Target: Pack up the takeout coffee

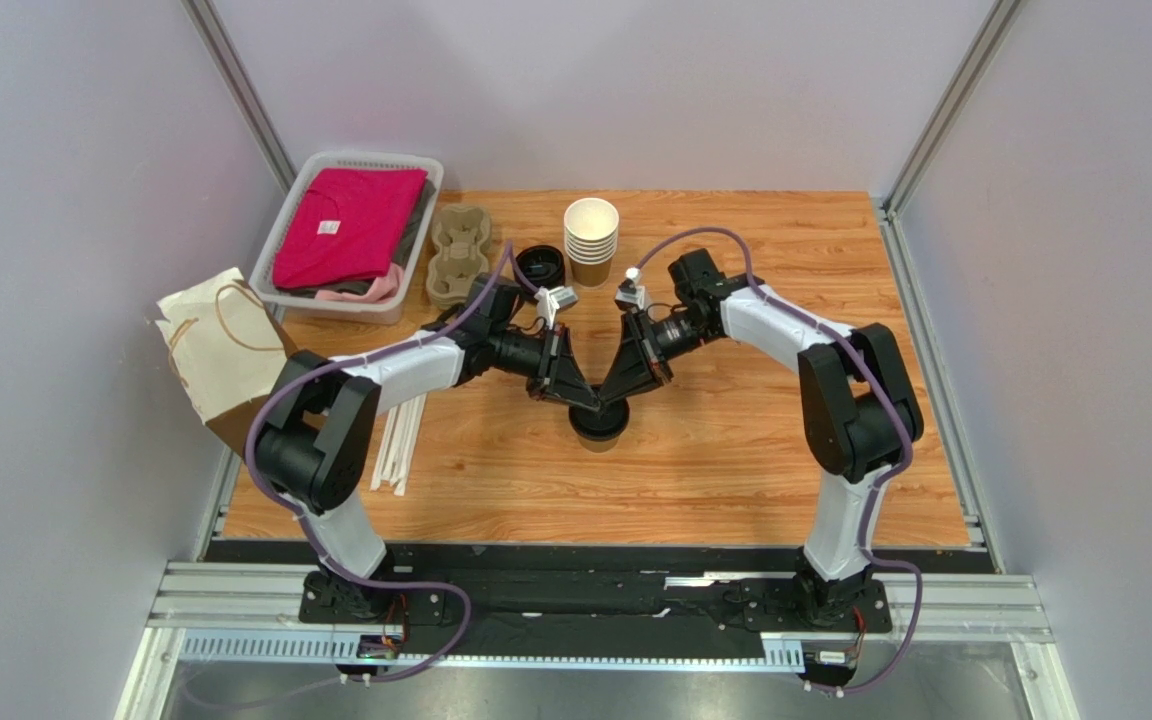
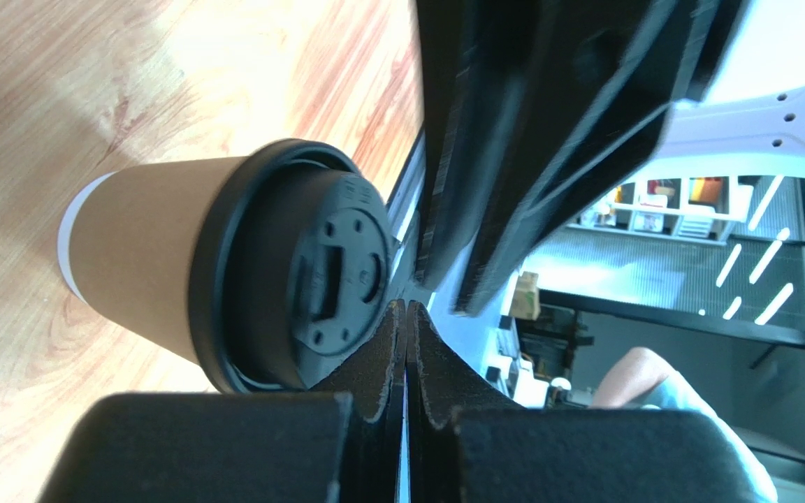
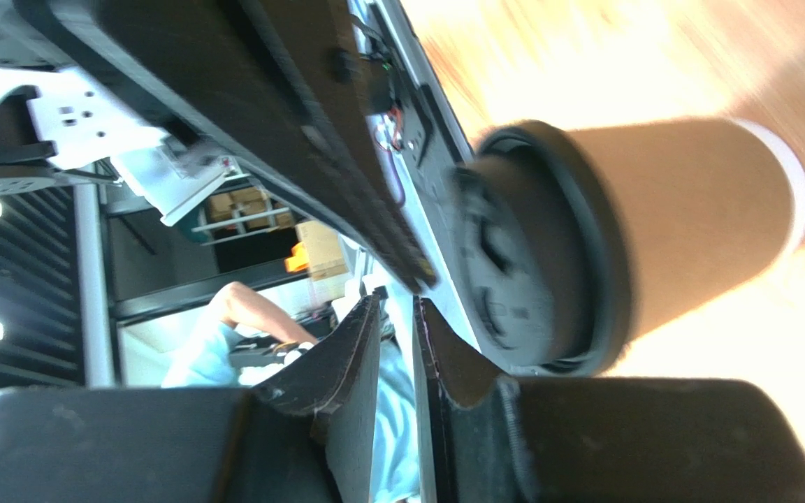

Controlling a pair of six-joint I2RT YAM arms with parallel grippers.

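Matt paper cup (image 2: 144, 262), smooth plastic lid (image 2: 323, 278), wood-grain table (image 2: 60, 84).

Beyond your left gripper (image 1: 582, 395), a pile of loose black plastic lids (image 1: 537, 266) sat beside a moulded brown cardboard cup carrier (image 1: 462, 248). Further to that gripper's left stood a white plastic basket (image 1: 297, 180) holding a folded pink cloth (image 1: 349, 225). A stack of lidless white-rimmed brown paper cups (image 1: 591, 240) stood beyond your right gripper (image 1: 612, 395). Well to the left gripper's left lay thin white straws (image 1: 399, 443) and a pale paper bag with cord handles (image 1: 214, 353).
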